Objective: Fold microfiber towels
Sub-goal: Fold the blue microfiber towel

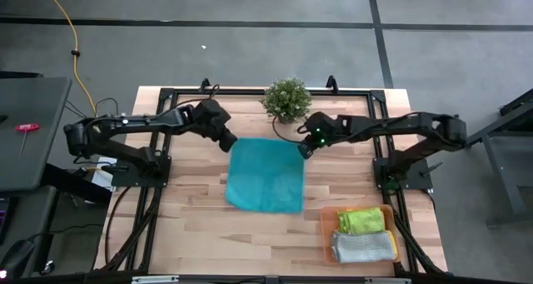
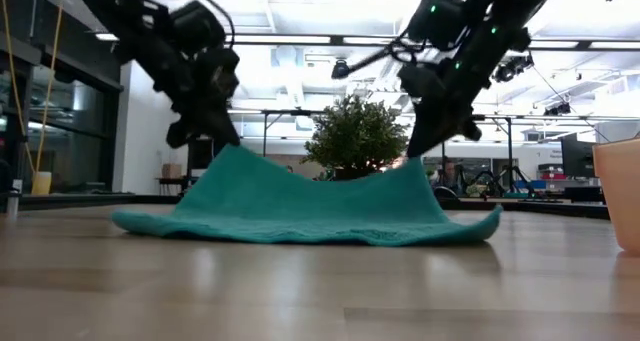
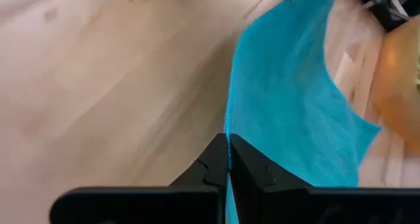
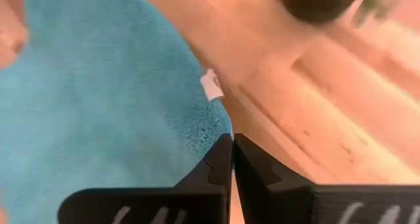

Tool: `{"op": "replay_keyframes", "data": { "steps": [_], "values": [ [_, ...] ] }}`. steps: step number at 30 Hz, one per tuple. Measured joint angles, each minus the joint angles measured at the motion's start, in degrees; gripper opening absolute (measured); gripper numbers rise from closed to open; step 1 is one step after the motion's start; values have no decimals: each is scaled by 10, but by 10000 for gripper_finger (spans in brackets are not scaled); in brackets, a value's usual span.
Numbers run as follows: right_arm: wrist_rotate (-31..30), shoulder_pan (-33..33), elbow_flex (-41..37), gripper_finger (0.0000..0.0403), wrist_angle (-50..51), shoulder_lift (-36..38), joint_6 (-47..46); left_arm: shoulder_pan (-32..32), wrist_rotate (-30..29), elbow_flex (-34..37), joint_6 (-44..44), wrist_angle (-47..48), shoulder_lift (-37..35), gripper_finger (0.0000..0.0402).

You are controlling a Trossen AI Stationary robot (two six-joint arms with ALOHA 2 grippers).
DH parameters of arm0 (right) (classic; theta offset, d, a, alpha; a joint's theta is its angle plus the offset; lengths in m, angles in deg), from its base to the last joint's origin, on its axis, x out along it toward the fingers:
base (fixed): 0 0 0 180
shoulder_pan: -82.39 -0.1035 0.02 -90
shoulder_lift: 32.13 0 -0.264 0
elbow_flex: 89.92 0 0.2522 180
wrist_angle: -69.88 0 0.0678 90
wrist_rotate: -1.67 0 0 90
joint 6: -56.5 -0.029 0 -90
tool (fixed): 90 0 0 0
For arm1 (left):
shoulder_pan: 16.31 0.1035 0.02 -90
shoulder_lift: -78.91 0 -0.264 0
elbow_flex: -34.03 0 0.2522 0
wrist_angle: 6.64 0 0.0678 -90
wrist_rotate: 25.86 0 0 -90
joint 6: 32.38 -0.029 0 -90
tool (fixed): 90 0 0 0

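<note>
Pinching one teal towel: two hands, left hand, seemingly right hand.

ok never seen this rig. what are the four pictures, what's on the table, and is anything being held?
Two dark robot arms work at a wooden table. One picture looks straight down, one sits at table-top height, and two come from cameras on each arm's wrist. A teal towel lies spread in the middle. The left gripper is shut on one far corner and the right gripper on the other; the low view shows both corners lifted. A potted plant stands behind. An orange tray near the right arm holds a lime green towel and a grey towel.
</note>
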Motion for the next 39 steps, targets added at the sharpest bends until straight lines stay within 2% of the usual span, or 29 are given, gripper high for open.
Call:
{"op": "replay_keyframes", "data": {
  "steps": [8,15,28,39],
  "values": [
    [1,-68,0,0,17,70,-4,-42,-30,-7,-65,63,-101,0],
    [6,-158,0,0,22,68,-57,-133,-81,-7,-58,136,-153,0],
    [-11,-254,0,0,26,56,-162,-329,-163,7,50,129,-116,0],
    [-15,-309,0,0,-21,-16,-246,-421,-187,7,97,93,-21,0]
  ]
}}
